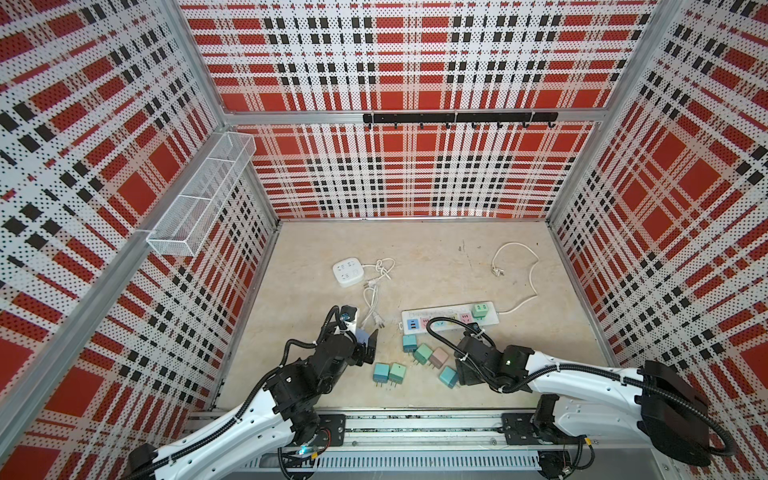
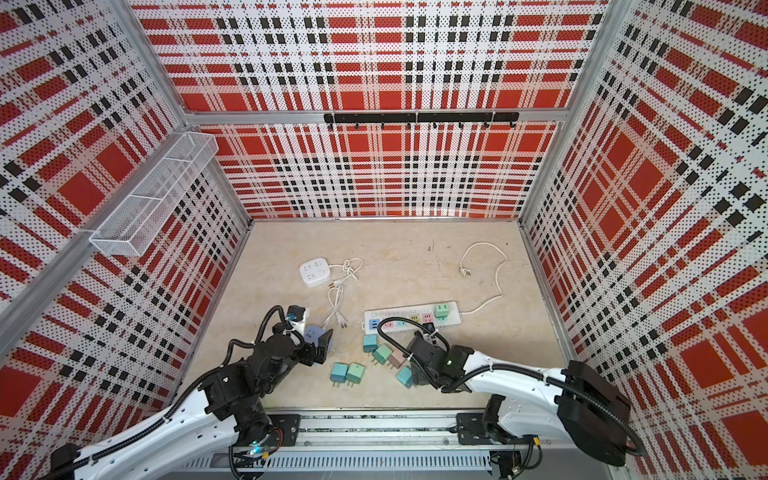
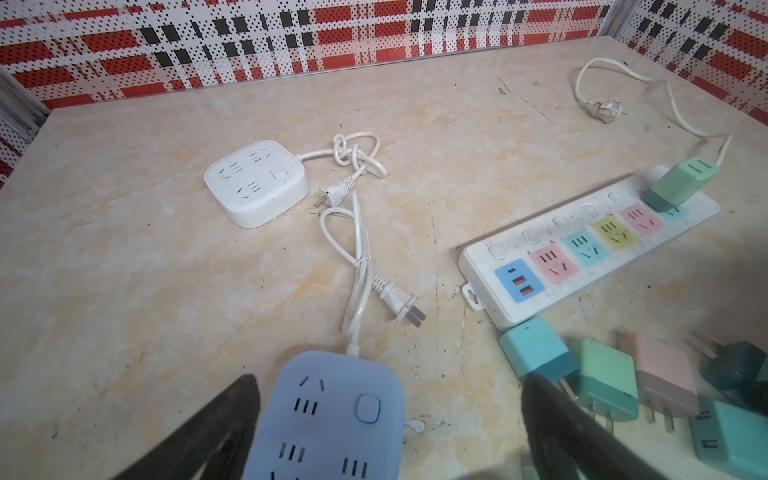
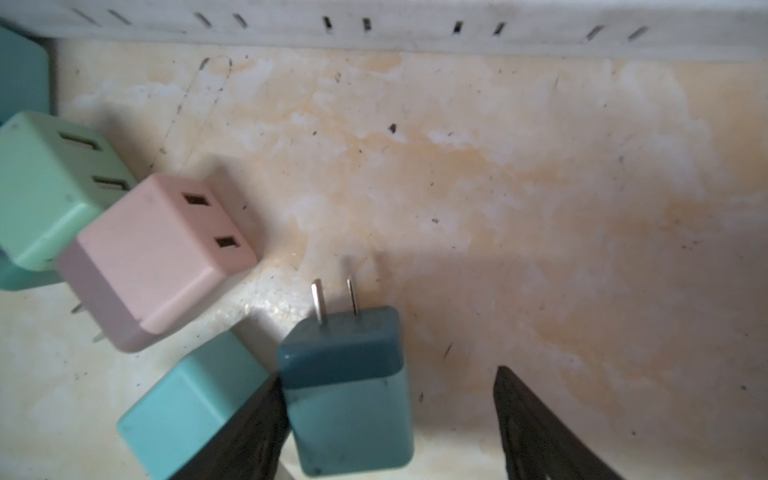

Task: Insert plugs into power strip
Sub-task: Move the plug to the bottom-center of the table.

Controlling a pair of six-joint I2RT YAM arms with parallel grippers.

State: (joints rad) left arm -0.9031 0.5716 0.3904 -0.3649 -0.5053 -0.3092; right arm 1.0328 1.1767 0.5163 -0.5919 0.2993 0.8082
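Observation:
A long white power strip (image 1: 451, 322) with coloured sockets lies mid-table; one mint green plug (image 1: 481, 310) stands in its far-right socket. Several loose plugs lie in front of it: teal (image 1: 409, 343), mint (image 1: 423, 353), pink (image 1: 438, 357) and teal (image 1: 449, 377), plus a teal and mint pair (image 1: 388, 372) to their left. My right gripper (image 4: 388, 378) is open, low over the table. A dark teal plug (image 4: 349, 399) sits between its fingers, prongs towards the strip (image 4: 415, 37), touching one finger with a gap to the other. My left gripper (image 3: 390, 415) is open above a pale blue strip (image 3: 332, 415).
A square white power strip (image 1: 348, 272) with a knotted cord lies at the back left. The blue strip's cord and two-prong plug (image 3: 399, 301) trail between the strips. The long strip's cord (image 1: 515, 266) loops to the back right. Plaid walls enclose the table.

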